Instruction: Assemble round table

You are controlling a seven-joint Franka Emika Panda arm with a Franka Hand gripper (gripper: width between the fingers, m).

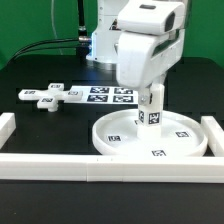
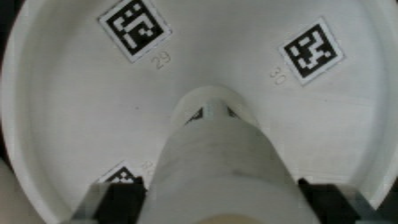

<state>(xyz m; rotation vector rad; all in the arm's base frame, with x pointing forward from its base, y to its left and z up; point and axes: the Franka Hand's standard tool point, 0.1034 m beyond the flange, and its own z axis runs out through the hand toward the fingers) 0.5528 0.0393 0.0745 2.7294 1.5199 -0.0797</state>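
The large round rimmed disc (image 1: pixel 152 139) lies on the black table at the exterior view's right. The short thick post (image 1: pixel 150 107) stands upright over the disc's middle, its lower end at or just above the disc's centre. My gripper (image 1: pixel 150 100) is shut on the post's upper part. In the wrist view the post (image 2: pixel 217 150) runs down to the disc (image 2: pixel 107 110) between the two dark fingers (image 2: pixel 121 204). The small cross-shaped piece (image 1: pixel 50 98) lies on the table at the exterior view's left, apart from the gripper.
The marker board (image 1: pixel 108 95) lies behind the disc. White border rails run along the front (image 1: pixel 100 168), at the exterior view's left (image 1: pixel 6 125) and right (image 1: pixel 214 135). The arm's base (image 1: pixel 105 45) stands at the back.
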